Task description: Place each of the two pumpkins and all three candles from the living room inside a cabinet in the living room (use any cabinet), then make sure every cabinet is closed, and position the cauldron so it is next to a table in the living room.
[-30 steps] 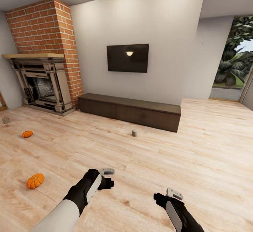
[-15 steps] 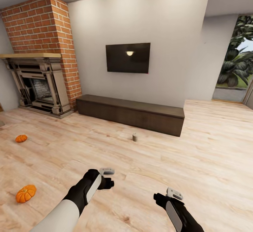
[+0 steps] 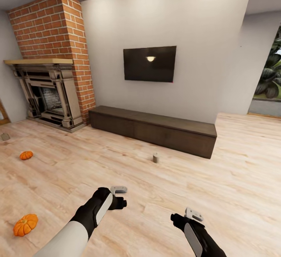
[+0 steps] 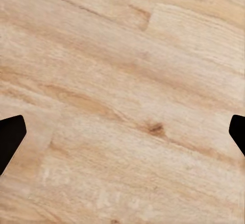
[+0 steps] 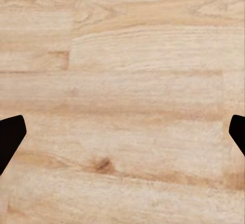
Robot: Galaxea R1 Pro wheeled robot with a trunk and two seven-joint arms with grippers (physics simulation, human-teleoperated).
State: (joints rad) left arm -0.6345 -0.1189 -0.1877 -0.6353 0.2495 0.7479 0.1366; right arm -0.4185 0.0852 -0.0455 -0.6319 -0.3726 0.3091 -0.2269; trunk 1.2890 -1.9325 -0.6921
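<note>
While both lie ahead, candle (image 3: pixel 155 158) sits nearer the left claw.

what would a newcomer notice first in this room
Probably the brick fireplace at the far left and the black TV on the wall, above the long dark cabinet, which looks closed. Then the bright things on the pale wood floor: two pumpkins at the left and a candle in front of the cabinet.

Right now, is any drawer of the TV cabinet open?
No, the cabinet shows flat, flush dark fronts in the head view, with no pale interior exposed.
</note>
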